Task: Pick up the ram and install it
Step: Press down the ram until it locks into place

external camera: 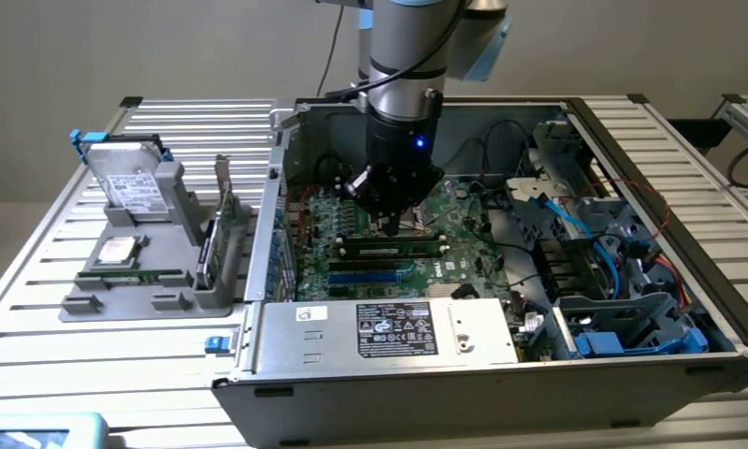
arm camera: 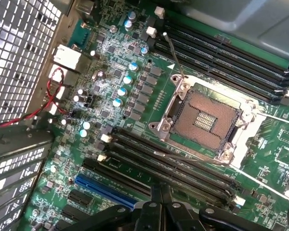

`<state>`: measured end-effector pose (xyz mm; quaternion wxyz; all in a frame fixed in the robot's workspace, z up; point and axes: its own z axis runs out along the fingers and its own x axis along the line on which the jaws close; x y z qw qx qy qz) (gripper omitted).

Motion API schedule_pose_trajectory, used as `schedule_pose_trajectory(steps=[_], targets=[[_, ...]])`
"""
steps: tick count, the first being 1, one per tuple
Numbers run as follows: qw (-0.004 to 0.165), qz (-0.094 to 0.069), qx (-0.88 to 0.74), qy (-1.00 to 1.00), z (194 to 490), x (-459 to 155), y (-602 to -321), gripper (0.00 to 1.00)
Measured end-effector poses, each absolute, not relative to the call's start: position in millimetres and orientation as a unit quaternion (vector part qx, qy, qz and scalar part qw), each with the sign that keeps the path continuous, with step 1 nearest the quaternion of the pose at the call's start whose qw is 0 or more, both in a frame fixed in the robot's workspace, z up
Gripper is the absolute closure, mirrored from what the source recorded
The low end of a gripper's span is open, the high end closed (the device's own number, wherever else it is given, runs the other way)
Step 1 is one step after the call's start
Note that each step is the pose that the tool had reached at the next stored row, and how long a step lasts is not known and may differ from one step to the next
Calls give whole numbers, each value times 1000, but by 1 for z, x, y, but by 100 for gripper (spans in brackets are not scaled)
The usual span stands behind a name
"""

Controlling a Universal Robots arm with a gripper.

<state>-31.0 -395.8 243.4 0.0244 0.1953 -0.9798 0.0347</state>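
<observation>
RAM (external camera: 391,250) lies seated in a black slot on the motherboard (external camera: 349,220) inside the open case (external camera: 499,374), just under the hand (external camera: 391,223). From the wrist view, the hand's fingers (arm camera: 160,195) are pressed together, narrow, holding nothing, just above the black slots (arm camera: 173,166) beside the CPU socket (arm camera: 204,120). On the desk (external camera: 87,365) at the exterior view's left, a grey tray (external camera: 137,281) carries a hard drive (external camera: 131,182) and an upright green card (external camera: 222,220).
</observation>
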Motion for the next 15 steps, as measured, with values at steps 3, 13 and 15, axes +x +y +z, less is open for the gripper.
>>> schedule_pose_trajectory(steps=[3,13,15], targets=[[25,37,185,-982,243,-31,-396,89],[26,41,137,-989,243,-31,-396,89],[23,42,128,-991,243,-31,-396,89]])
